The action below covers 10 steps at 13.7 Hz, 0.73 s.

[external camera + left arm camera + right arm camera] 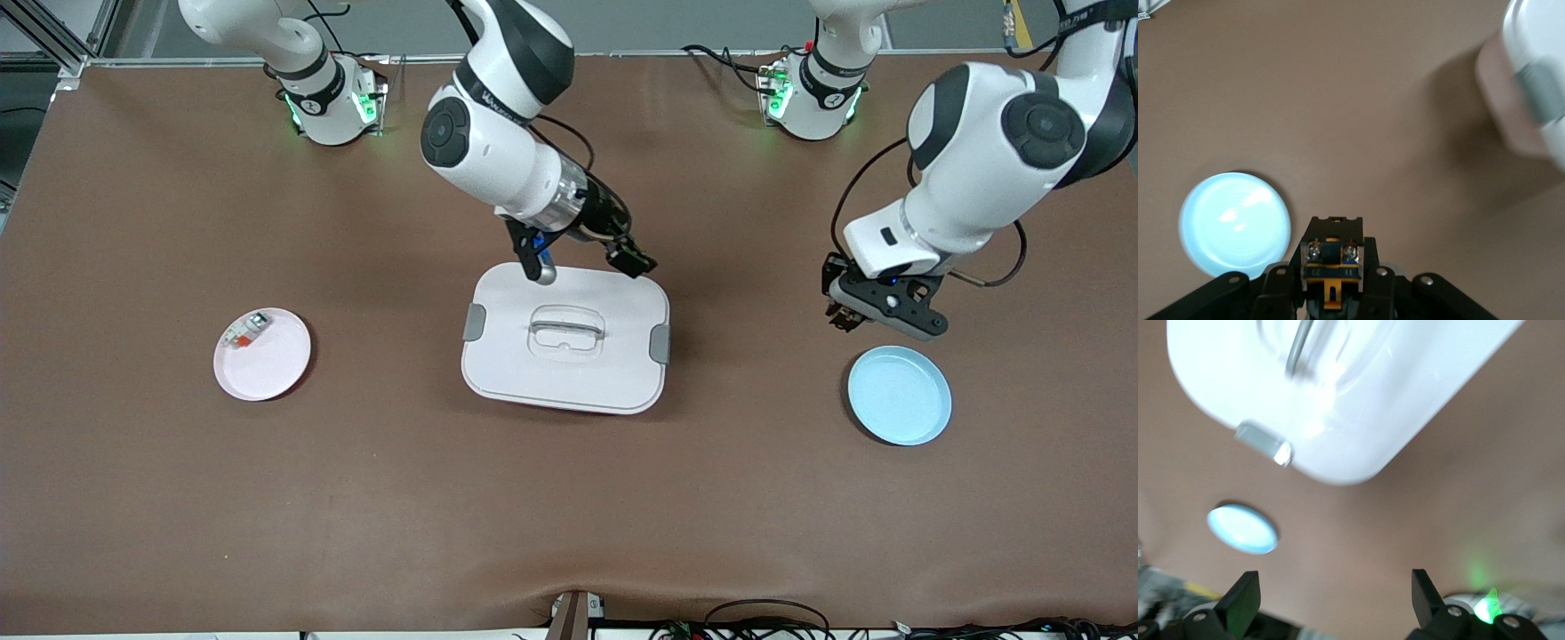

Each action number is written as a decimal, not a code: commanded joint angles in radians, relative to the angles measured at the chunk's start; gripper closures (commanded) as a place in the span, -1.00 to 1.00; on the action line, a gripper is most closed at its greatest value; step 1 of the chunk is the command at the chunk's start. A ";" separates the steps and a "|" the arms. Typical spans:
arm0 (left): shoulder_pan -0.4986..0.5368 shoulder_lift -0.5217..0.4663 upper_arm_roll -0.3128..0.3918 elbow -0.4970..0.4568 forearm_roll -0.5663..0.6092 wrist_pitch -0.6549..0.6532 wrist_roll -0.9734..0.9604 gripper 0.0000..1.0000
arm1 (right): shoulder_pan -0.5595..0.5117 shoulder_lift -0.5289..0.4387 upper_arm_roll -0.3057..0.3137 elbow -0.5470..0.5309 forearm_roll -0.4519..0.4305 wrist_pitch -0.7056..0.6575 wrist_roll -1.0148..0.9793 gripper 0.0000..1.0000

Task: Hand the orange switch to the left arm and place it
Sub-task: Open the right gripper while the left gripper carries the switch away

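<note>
Beside the pale blue round plate (pixel 899 396), the left gripper (pixel 1331 280) pinches the tiny black-and-orange switch (pixel 1332 261); over the white latched plastic box (pixel 566 339), the right gripper (pixel 1335 593) hangs spread.

Two arms (pixel 498 133), two plates (pixel 262 354), one box (pixel 565 339), one orange switch (pixel 1331 261), one white-and-grey piece (pixel 246 331).

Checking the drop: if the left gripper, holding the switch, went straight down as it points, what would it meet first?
Probably bare table beside the blue plate, not the plate itself; the left gripper and switch look just off its rim, though depth is unclear.
</note>
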 commanded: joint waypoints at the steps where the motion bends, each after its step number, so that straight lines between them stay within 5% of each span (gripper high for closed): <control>1: 0.015 0.081 -0.004 0.045 0.097 -0.006 0.154 1.00 | -0.041 -0.170 0.000 -0.257 -0.161 -0.003 -0.171 -1.00; 4: 0.053 0.152 -0.005 0.062 0.167 0.000 0.333 1.00 | -0.108 -0.247 0.002 -0.384 -0.384 -0.021 -0.300 -1.00; 10: 0.130 0.262 -0.005 0.062 0.310 0.077 0.648 1.00 | -0.399 -0.348 0.000 -0.409 -0.530 -0.179 -0.810 -1.00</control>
